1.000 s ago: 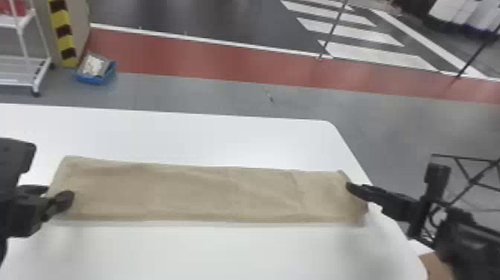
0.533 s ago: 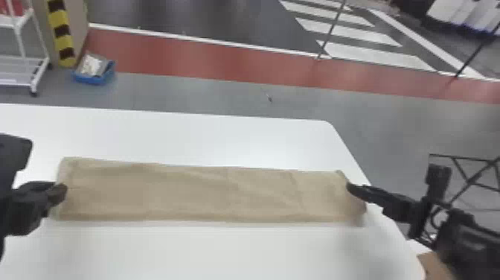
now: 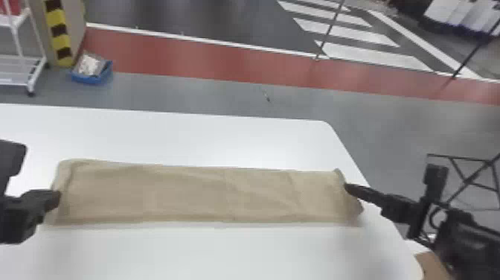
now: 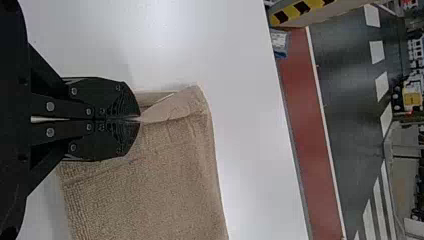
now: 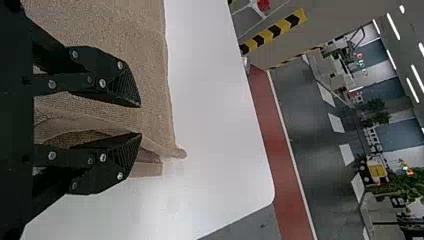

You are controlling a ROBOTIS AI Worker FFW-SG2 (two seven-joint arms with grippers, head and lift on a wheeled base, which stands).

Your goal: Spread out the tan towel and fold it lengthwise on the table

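Tan towel [image 3: 193, 197] lies on a white table [image 3: 186, 253] as a long, narrow, folded band. Behind the table, the grey floor [image 3: 208, 91] bears a red band [image 3: 193, 61] and, farther off, white painted stripes [image 3: 372, 56]. The table presents a rounded far right corner, from which its right edge slants toward the near side. The towel runs roughly parallel to the far edge of the table, set in from it; its right end lies near the right edge. The right tool [image 3: 348, 187] stands at the right end of the towel; in the right wrist view, its two fingers are apart, one above the fabric, the other at the end. The left tool [image 3: 55, 199] stands at the left end; in the left wrist view, its fingers are together, clamped on the end of the fabric. From their tips a small slanting fold reaches the far left corner of the towel. At the far right corner, layers overlap unevenly, a small tip of cloth [image 5: 181, 153] projecting beyond a lower layer.
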